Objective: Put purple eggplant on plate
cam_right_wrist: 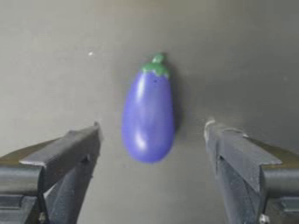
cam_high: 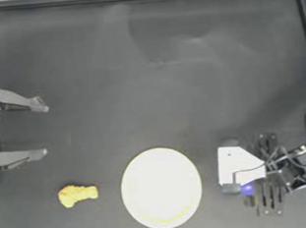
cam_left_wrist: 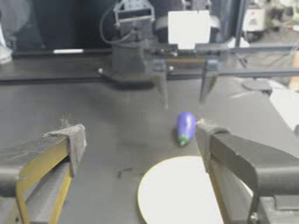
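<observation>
The purple eggplant (cam_right_wrist: 149, 116) lies on the dark table with its green stem cap pointing away from my right gripper (cam_right_wrist: 153, 131). That gripper hangs open just above it, one jaw on each side and neither touching. From above, the right gripper (cam_high: 233, 169) covers most of the eggplant (cam_high: 246, 189), leaving only a small purple spot to the right of the plate (cam_high: 161, 188). My left gripper (cam_high: 41, 128) is open and parked at the left edge, holding nothing. Its wrist view shows the eggplant (cam_left_wrist: 186, 127) lying beyond the plate (cam_left_wrist: 175, 192).
A lumpy yellow object (cam_high: 77, 194) lies left of the plate near the front. The right arm's body (cam_high: 304, 167) fills the front right corner. A raised frame borders the table's far and side edges.
</observation>
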